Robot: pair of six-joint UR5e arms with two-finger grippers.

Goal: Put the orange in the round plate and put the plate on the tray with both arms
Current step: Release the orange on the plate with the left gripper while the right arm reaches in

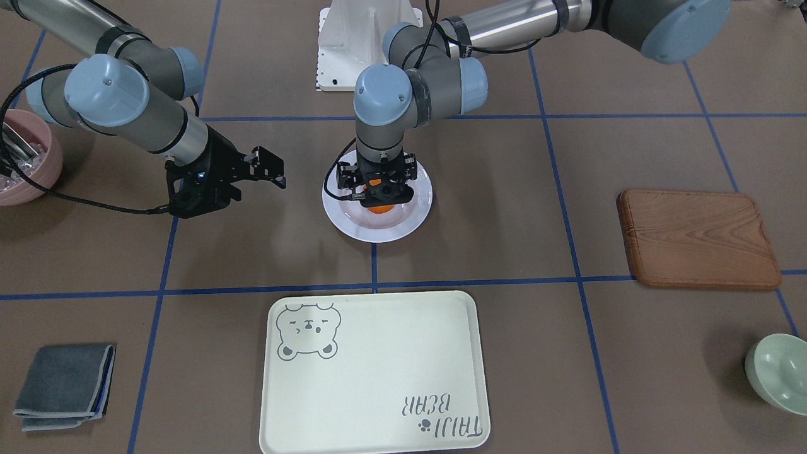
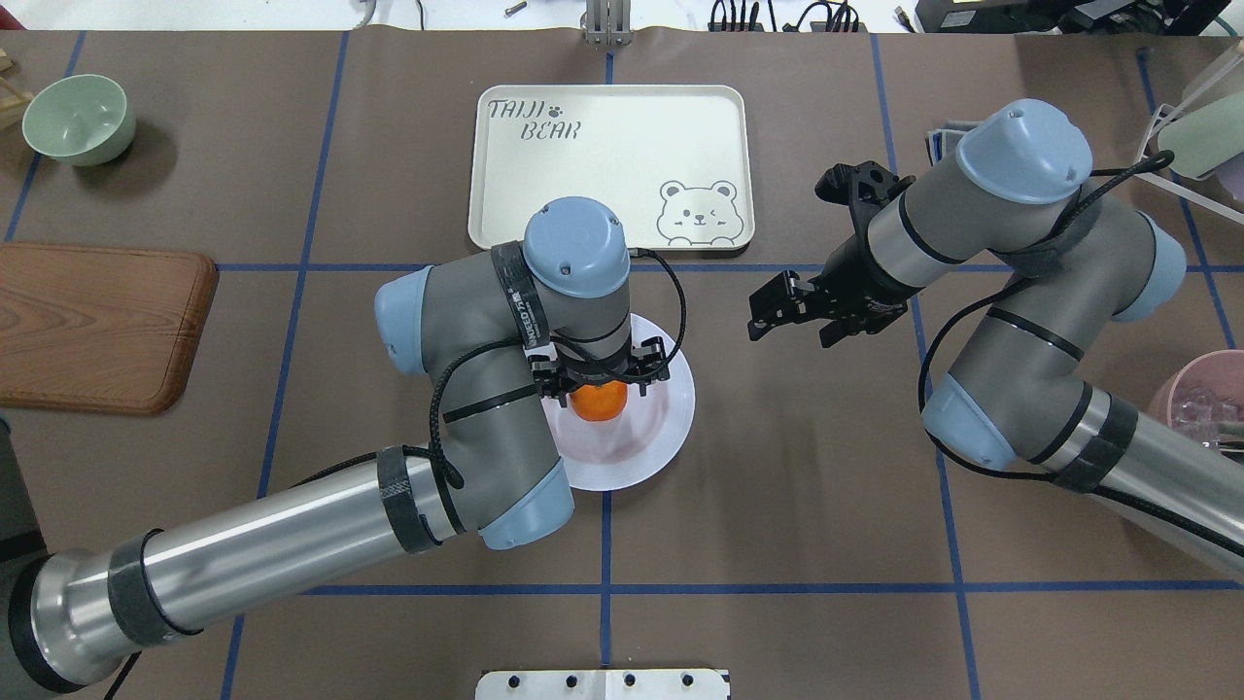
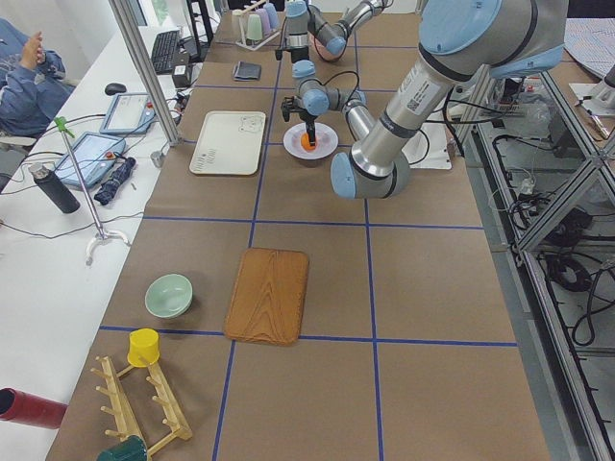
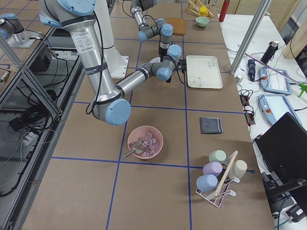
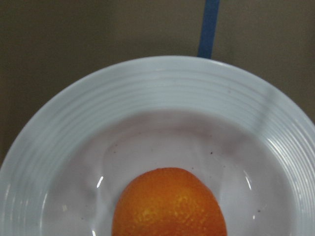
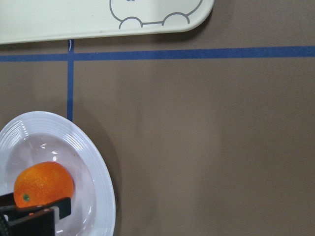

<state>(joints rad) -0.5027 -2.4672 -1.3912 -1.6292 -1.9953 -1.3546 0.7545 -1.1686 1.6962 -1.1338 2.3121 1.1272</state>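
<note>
The orange (image 2: pixel 598 402) rests in the well of the white round plate (image 2: pixel 671 418), near the table's middle. My left gripper (image 2: pixel 598 389) points straight down over it and is open. The left wrist view shows the orange (image 5: pixel 170 204) on the ridged plate (image 5: pixel 147 83). In the right wrist view a black finger (image 6: pixel 37 210) lies against the orange (image 6: pixel 44 184). My right gripper (image 2: pixel 763 311) hangs open and empty beside the plate, a short way off its rim. The cream bear tray (image 2: pixel 603 175) lies empty beyond the plate.
A brown wooden board (image 1: pixel 700 236) and a pale green bowl (image 1: pixel 778 372) are on my left side. A folded grey cloth (image 1: pixel 66 384) and a pink bowl (image 1: pixel 25 157) are on my right. Blue tape lines cross the brown table.
</note>
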